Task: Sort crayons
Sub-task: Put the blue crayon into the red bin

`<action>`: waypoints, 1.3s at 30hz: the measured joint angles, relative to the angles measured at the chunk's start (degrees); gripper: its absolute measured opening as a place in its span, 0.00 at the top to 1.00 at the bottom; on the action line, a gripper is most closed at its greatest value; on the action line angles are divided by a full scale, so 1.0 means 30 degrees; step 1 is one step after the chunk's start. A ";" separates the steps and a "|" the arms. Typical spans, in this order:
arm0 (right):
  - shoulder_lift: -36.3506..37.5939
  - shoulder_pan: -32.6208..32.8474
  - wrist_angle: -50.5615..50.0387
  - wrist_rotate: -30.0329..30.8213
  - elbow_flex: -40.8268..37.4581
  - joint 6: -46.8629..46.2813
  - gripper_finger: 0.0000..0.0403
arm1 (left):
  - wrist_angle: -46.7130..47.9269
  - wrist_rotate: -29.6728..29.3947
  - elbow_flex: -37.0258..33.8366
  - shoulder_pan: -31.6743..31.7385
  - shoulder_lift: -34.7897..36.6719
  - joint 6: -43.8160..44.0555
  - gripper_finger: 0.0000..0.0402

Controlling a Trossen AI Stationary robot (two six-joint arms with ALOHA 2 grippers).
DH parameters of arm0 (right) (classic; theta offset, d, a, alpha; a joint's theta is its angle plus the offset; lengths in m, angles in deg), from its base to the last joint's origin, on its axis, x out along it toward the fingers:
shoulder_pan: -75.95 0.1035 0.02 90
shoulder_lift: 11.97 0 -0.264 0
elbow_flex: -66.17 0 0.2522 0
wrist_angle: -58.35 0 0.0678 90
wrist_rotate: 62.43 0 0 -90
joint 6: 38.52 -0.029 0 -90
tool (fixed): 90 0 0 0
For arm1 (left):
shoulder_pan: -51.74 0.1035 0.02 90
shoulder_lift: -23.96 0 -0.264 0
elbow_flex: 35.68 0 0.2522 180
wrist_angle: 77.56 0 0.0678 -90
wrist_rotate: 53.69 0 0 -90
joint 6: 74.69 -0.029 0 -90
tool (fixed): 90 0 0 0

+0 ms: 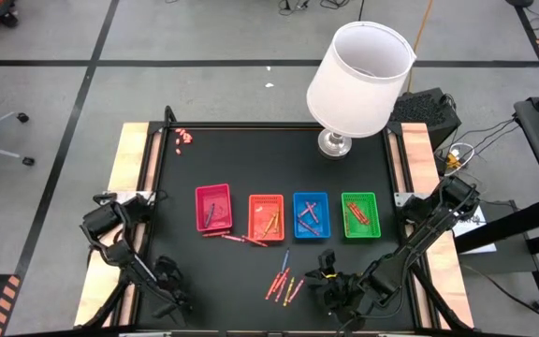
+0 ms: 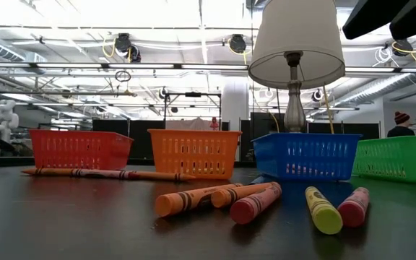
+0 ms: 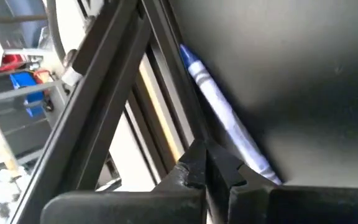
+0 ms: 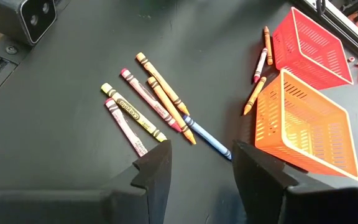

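Four trays stand in a row mid-table: red (image 1: 213, 208), orange (image 1: 266, 215), blue (image 1: 311, 215) and green (image 1: 360, 215), each with crayons inside. Several loose crayons (image 1: 284, 281) lie near the front edge, and a few more (image 1: 237, 239) lie in front of the red and orange trays. My right gripper (image 4: 197, 165) hangs open above the loose group, a blue crayon (image 4: 207, 138) showing between its fingers. My left gripper (image 3: 206, 152) is shut at the table's near left, low beside a blue-and-white crayon (image 3: 222, 115) that lies flat along the edge rail. My left gripper's shut fingers (image 3: 229, 168) slant down right beside the near end (image 3: 263, 169) of the blue-and-white crayon. The crayon runs past the outer side of one finger, not between the two. Whether the finger touches it I cannot tell.
A white-shaded lamp (image 1: 358, 75) stands at the table's far edge, right of centre. Tiny pink bits (image 1: 185, 138) lie at the far left corner. Wooden rails (image 1: 124, 187) border both sides. The dark tabletop between the trays and the lamp is bare.
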 joint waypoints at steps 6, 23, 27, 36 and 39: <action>0.0000 -0.0007 -0.0005 -0.0007 0.0000 -0.0005 0.63 | -0.1081 -0.1380 0.0007 -0.0164 0.0029 0.0741 1.00; 0.0000 -0.0007 -0.0006 -0.0007 0.0007 -0.0007 0.63 | 0.1574 -0.3802 0.2811 0.0986 -0.0029 0.0828 1.00; 0.0000 -0.0007 -0.0007 -0.0007 0.0007 -0.0007 0.63 | 0.1989 -0.3725 0.2757 0.0859 -0.0022 0.1781 1.00; 0.0000 -0.0007 -0.0015 -0.0007 0.0007 -0.0007 0.63 | 0.0404 -0.3265 0.1953 0.0290 -0.0022 0.4653 1.00; 0.0000 -0.0007 -0.0016 -0.0007 0.0007 -0.0007 0.63 | 0.0049 -0.3253 0.1605 0.0111 -0.0022 0.5148 1.00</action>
